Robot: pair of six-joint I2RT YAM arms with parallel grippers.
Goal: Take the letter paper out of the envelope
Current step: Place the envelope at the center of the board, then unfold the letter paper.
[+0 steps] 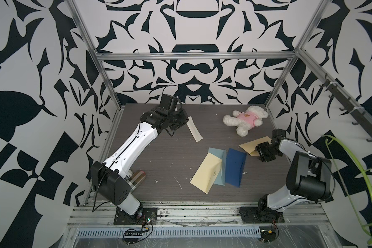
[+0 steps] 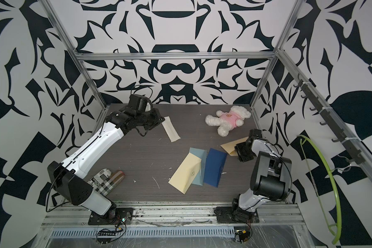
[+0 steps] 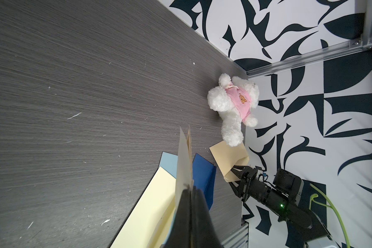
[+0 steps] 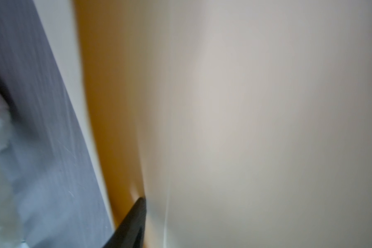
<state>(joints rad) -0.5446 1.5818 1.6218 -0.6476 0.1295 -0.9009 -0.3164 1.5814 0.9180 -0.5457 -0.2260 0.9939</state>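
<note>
At the far left of the table (image 1: 159, 154), the left hand (image 1: 184, 121) is closed flat on one end of the letter paper (image 1: 194, 132), a folded cream strip. The paper's long axis runs from that hand diagonally toward the middle of the table. The left wrist view shows the strip edge-on, projecting straight out of the grip. Whether its free end touches the table cannot be told.

The envelope (image 1: 250, 145), tan, lies at the right side of the table, just beside the plush toy (image 1: 245, 120) and well apart from the paper. The right hand (image 1: 257, 151) is at the envelope's near-right edge. In the left wrist view its jaws stand parted, one to each side of that edge. Whether either finger touches the envelope cannot be told. The right wrist view is filled by a blurred tan and cream surface and adds nothing.

Assessment: the paper is fully clear of the envelope, so the extraction itself appears complete. The left hand alone carries the paper, and the right hand is the nearer one to the envelope. The likely remaining actions are:
- Lay the strip down along its own axis on bare table ahead of the left hand.
- Draw the right hand back off the envelope.

A pale yellow envelope (image 1: 206, 171), a light blue envelope (image 1: 222, 169) and a dark blue envelope (image 1: 235, 167) overlap between the two hands. Place the paper short of them.
</note>
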